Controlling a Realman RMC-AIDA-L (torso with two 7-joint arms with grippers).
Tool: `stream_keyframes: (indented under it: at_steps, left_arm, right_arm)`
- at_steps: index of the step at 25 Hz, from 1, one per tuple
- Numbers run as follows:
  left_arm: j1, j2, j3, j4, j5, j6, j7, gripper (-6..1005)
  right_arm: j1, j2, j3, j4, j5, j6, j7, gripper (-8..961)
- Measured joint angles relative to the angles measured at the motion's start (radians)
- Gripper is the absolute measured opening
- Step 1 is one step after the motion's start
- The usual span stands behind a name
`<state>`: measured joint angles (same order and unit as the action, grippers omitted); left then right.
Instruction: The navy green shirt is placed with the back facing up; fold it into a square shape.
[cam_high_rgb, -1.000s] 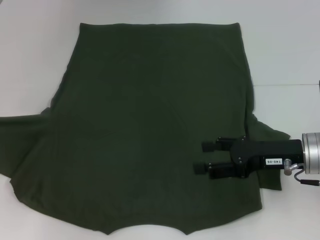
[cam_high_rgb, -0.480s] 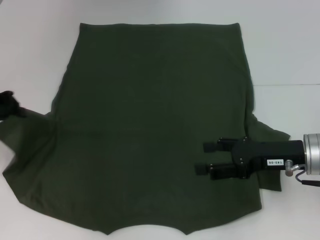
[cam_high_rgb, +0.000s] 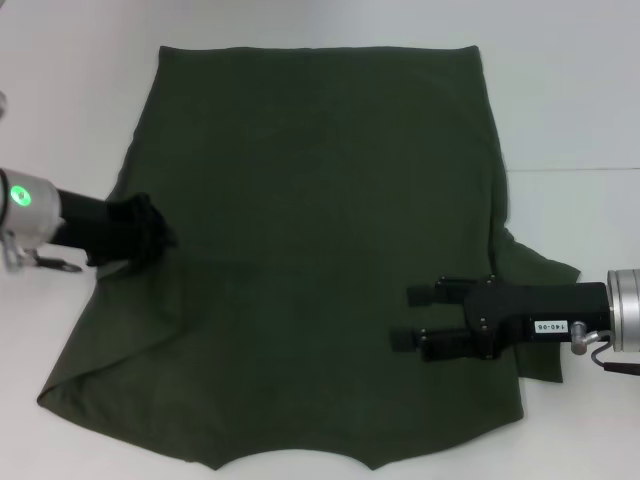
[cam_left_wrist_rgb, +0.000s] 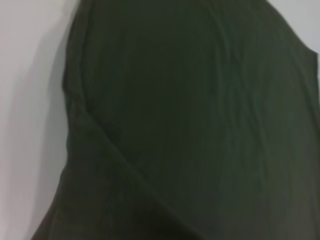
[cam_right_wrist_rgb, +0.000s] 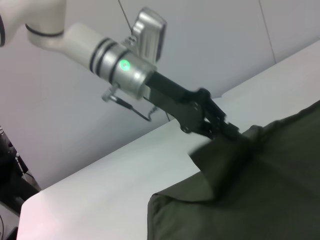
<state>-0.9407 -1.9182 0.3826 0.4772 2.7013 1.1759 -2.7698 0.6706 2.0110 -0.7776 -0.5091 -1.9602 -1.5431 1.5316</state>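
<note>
The navy green shirt (cam_high_rgb: 320, 180) lies spread flat on the white table, hem at the far side. My left gripper (cam_high_rgb: 155, 232) is shut on the shirt's left sleeve and holds it over the left side of the body, leaving a diagonal fold below it. The right wrist view shows that same left gripper (cam_right_wrist_rgb: 229, 132) pinching raised fabric of the shirt (cam_right_wrist_rgb: 270, 190). Shirt cloth (cam_left_wrist_rgb: 200, 125) with a slanting crease fills the left wrist view. My right gripper (cam_high_rgb: 408, 317) is open, its two fingers apart over the shirt's lower right part.
The white table (cam_high_rgb: 570, 100) surrounds the shirt on all sides. The right sleeve (cam_high_rgb: 540, 300) sticks out flat under my right arm. A grey wall stands behind the table in the right wrist view.
My left arm came in from the left edge, dragging the left sleeve inward over the shirt's body. The right gripper has stayed almost still.
</note>
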Motion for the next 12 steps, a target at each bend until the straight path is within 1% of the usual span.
stream_keyframes:
  at_steps: [1,2,3,5,8,9,12]
  left_arm:
    - [0.004,-0.02,0.014,-0.012,0.0,-0.051,-0.001,52]
    - [0.007,-0.036,0.02,-0.022,-0.003,-0.092,-0.001,67]
    - [0.01,-0.047,0.023,-0.029,-0.006,-0.114,-0.001,82]
    - [0.015,-0.073,0.019,-0.042,-0.032,-0.165,0.007,174]
    - [0.02,-0.098,0.018,-0.042,-0.095,-0.208,0.043,311]
    - [0.022,-0.105,0.019,-0.04,-0.123,-0.217,0.069,331]
    - [0.037,-0.11,0.018,-0.021,-0.166,-0.231,0.122,390]
  right_arm:
    - [-0.001,0.0,0.0,0.001,0.0,0.0,0.0,912]
    - [-0.001,0.0,0.0,0.001,0.0,0.0,0.0,912]
    - [-0.001,0.0,0.0,0.001,0.0,0.0,0.0,912]
    - [-0.002,-0.001,0.0,0.001,0.0,0.0,0.0,912]
    - [-0.002,-0.001,0.0,0.001,0.0,0.003,0.0,912]
    - [-0.002,-0.001,0.0,0.001,0.0,0.005,0.0,912]
    - [-0.002,-0.002,0.0,0.002,0.0,0.008,0.004,912]
